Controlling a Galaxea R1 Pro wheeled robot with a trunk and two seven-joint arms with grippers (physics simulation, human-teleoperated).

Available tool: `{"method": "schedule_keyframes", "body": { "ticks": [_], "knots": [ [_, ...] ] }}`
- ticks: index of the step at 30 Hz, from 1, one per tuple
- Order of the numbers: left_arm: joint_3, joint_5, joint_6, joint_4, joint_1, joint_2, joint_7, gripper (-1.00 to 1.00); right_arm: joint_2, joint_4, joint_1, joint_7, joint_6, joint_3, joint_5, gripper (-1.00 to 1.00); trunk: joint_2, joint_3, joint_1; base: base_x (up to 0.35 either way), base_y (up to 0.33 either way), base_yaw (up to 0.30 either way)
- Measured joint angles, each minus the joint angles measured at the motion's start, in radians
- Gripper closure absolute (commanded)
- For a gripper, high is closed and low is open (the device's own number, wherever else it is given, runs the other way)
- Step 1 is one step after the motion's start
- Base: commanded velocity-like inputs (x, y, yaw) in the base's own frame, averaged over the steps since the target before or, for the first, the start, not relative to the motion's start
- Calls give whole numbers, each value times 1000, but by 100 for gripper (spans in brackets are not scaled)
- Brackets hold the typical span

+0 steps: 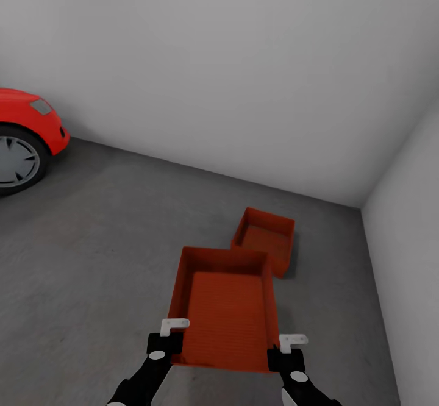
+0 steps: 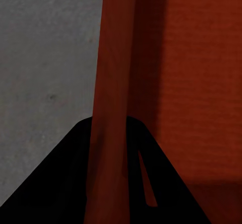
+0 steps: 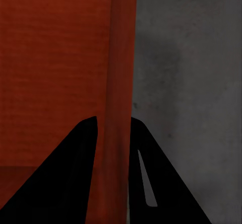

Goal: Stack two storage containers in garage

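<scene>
The garage is bare: white walls meeting in a corner, a dark grey mottled floor [image 1: 110, 241], and the nose and front wheel of a red car [image 1: 27, 138] at the left edge of the head view. One orange-red storage container [image 1: 265, 238] sits on the floor near the corner. The other container [image 1: 227, 308] is held up in front of the robot, its far end just short of the grounded one and overlapping it in the head view.

The left gripper [image 1: 166, 340] is clamped on the held bin's left wall near the near corner, and the right gripper [image 1: 286, 351] grips the right wall likewise; each wrist view shows the thin wall [image 2: 113, 108] running between the dark fingers [image 3: 75, 173].

The bin looks light and open-topped, with thin walls that may flex or slip under a pinch. Holding both side walls at the near end seems sensible, though the far end hangs unsupported and could dip. The stacking step is likely next, needing the bin carried forward and aligned over the lower one.
</scene>
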Motion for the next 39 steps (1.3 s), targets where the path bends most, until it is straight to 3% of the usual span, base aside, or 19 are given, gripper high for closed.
{"method": "schedule_keyframes", "body": {
  "ticks": [22, 39],
  "knots": [
    [1, 0, 1, 0, 0, 0, 0, 100, 0, 2, 0, 1, 1, -1, 0, 100, 0, 0, 0, 306, 0, -22],
    [0, -1, 3, 0, 0, 0, 0, 100, 1, 2, 0, 1, 0, -2, 0, 100, 0, 0, 1, 22, 0, -258]
  ]
}}
